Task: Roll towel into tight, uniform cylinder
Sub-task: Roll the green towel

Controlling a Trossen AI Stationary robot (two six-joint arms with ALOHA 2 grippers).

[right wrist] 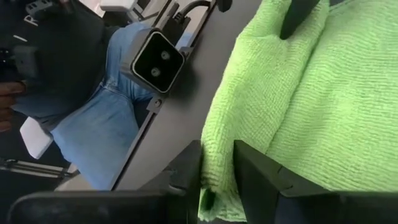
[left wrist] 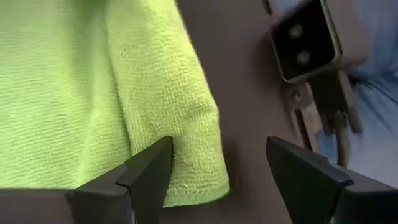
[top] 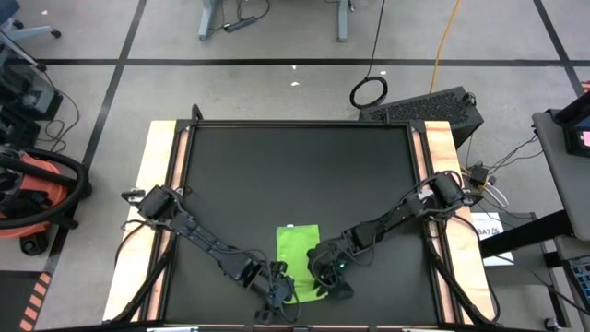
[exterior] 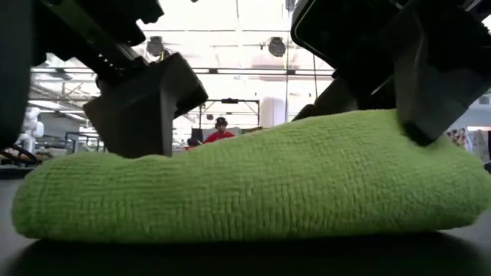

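The lime-green towel [top: 297,251] lies on the black mat [top: 295,175] near the table's near edge, and its near end [exterior: 245,184] is folded over into a thick hump. My left gripper [top: 279,288] is open at the hump's left corner [left wrist: 199,168]. One finger is on the cloth and the other stands over bare mat. My right gripper [top: 324,281] is shut on the hump's right end [right wrist: 249,118]. My left gripper has one finger [left wrist: 149,177] on top of the folded near end, close to its left corner [left wrist: 186,155]. The other finger [left wrist: 305,177] stands off the cloth over the mat, so nothing is pinched. The fingers slant down from the table's left. My right gripper pinches the folded edge at the towel's near right corner [right wrist: 217,165] between its two fingers. They slant down from the table's right. How many layers it holds, I cannot tell. The towel stays lying on the mat.
The low camera's small box [right wrist: 158,56] stands at the table's near edge, close in front of the towel; it also shows in the left wrist view [left wrist: 305,40]. A person in jeans [right wrist: 106,124] sits just beyond that edge. The mat's far half is bare.
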